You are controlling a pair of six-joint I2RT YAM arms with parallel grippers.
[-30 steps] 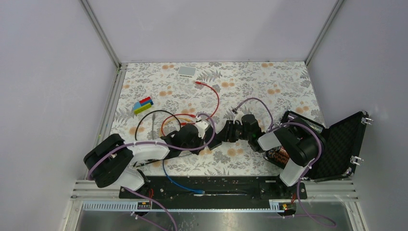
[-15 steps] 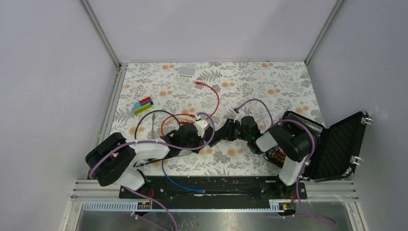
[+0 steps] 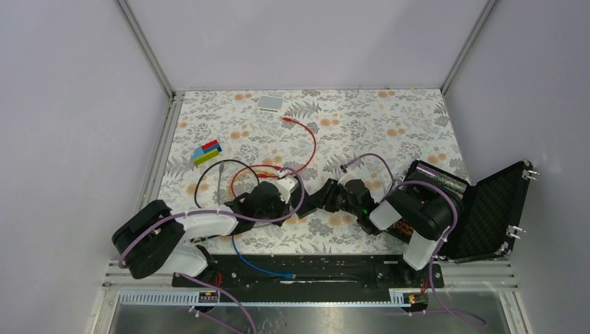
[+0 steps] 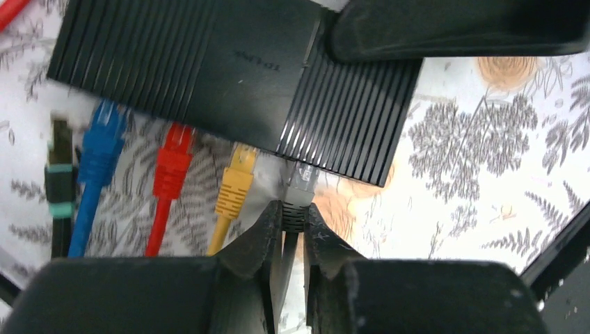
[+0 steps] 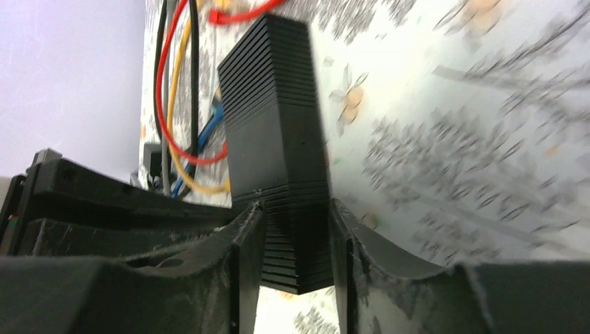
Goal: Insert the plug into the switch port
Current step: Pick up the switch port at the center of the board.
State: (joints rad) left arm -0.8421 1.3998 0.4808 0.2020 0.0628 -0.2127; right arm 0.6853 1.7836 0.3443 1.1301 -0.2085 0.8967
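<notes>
From above, the left gripper (image 3: pixel 292 194) and right gripper (image 3: pixel 322 200) meet near the middle of the table (image 3: pixel 417 118). Left wrist: its fingers pinch the grey plug (image 4: pixel 303 182), long axis pointing at the edge of the switch (image 4: pixel 229 76) (beside a yellow plug (image 4: pixel 236 182)). Right wrist: the fingers squeeze the switch, which stretches away from the camera.

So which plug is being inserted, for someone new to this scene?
Find the flat black ribbed switch in the left wrist view. Along its lower edge sit a blue plug, a red plug and a yellow plug. The grey plug at the right end is it, the only one pinched in the left hand.
</notes>
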